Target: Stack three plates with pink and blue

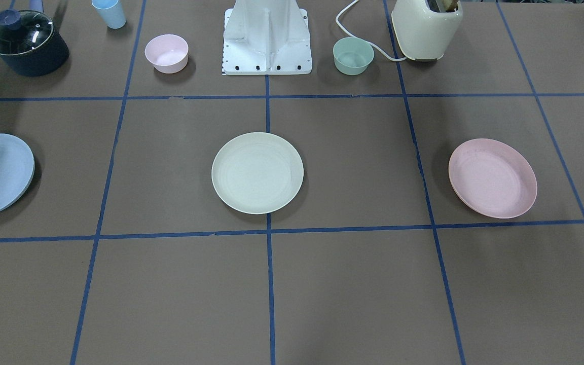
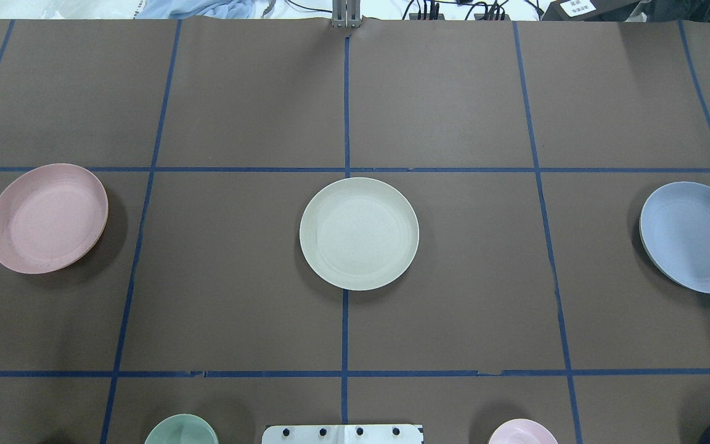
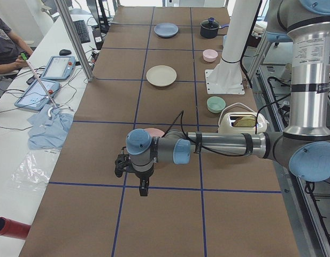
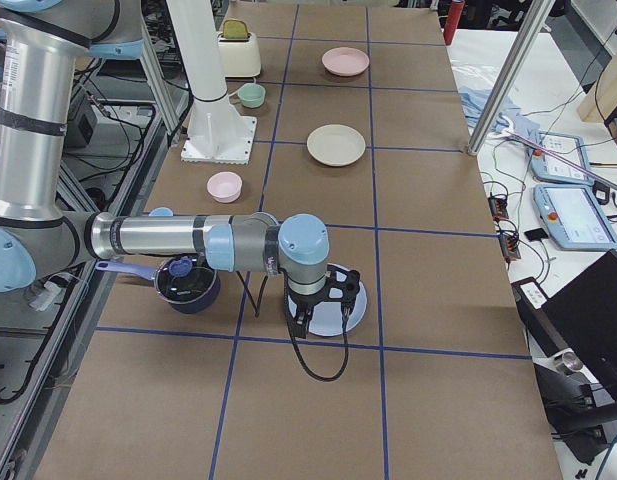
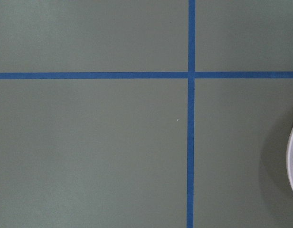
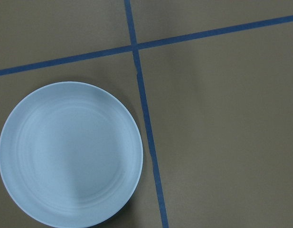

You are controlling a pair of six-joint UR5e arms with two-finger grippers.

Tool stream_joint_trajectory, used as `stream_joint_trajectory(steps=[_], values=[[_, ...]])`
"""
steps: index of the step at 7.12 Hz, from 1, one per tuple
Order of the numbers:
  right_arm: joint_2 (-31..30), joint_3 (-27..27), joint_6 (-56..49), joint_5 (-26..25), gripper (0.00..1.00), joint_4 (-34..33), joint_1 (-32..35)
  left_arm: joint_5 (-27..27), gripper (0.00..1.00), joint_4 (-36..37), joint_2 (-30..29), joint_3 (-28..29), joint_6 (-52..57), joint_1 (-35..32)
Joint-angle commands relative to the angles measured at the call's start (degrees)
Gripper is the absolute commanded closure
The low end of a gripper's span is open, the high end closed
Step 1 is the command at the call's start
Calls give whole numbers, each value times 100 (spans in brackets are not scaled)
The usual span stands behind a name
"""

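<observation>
The three plates lie apart in a row on the brown table. The cream-white plate is in the middle, the pink plate on my left and the blue plate on my right. My left gripper shows only in the exterior left view, hanging above the table just beyond the pink plate. My right gripper shows only in the exterior right view, above the blue plate. Both are open. The right wrist view shows the blue plate from above.
Near the robot's base stand a small pink bowl, a green bowl, a cream toaster, a lidded dark pot and a light-blue cup. Blue tape lines cross the table.
</observation>
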Motion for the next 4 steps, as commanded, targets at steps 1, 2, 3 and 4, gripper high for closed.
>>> stream_joint_trajectory(steps=[1, 2, 3, 4], values=[[16, 0, -1, 4, 0, 6, 2, -9, 0, -9, 17, -56, 0, -9], [16, 9, -1, 4, 0, 15, 2, -9, 0, -44, -9, -56, -9, 0], [16, 9, 8, 4, 0, 15, 2, -52, 0, -88, -97, -91, 9, 0], [-1, 18, 17, 65, 0, 15, 2, -96, 0, -332, -115, -161, -26, 26]])
